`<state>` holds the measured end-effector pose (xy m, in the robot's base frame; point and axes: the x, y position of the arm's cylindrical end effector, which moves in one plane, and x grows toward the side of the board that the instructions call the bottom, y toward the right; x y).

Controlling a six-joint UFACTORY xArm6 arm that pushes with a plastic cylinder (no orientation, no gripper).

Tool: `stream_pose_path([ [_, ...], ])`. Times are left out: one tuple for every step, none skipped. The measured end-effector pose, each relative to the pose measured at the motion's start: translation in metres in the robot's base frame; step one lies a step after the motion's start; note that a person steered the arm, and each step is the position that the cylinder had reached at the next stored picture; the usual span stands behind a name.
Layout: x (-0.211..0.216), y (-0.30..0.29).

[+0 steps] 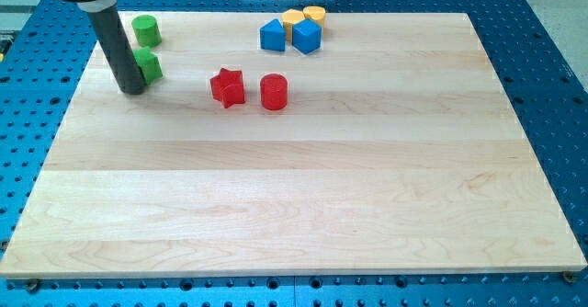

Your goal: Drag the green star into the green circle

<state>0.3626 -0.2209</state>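
The green circle (146, 30), a short green cylinder, stands near the board's top left corner. The green star (147, 65) lies just below it, a small gap apart, partly hidden by my rod. My tip (131, 90) rests on the board at the star's lower left side, touching or nearly touching it. The dark rod rises from there to the view's top left.
A red star (227, 86) and a red cylinder (274, 92) lie right of the green star. Two blue blocks (272, 36) (307, 37) and two yellow blocks (293, 18) (314, 15) cluster at the top centre. The wooden board (303, 197) sits on a blue perforated table.
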Motion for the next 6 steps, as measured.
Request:
stream_pose_path([
  [0.048,-0.015],
  [0.048,0.016],
  [-0.003,0.031],
  [-0.007,-0.002],
  [-0.015,-0.005],
  [-0.067,0.021],
])
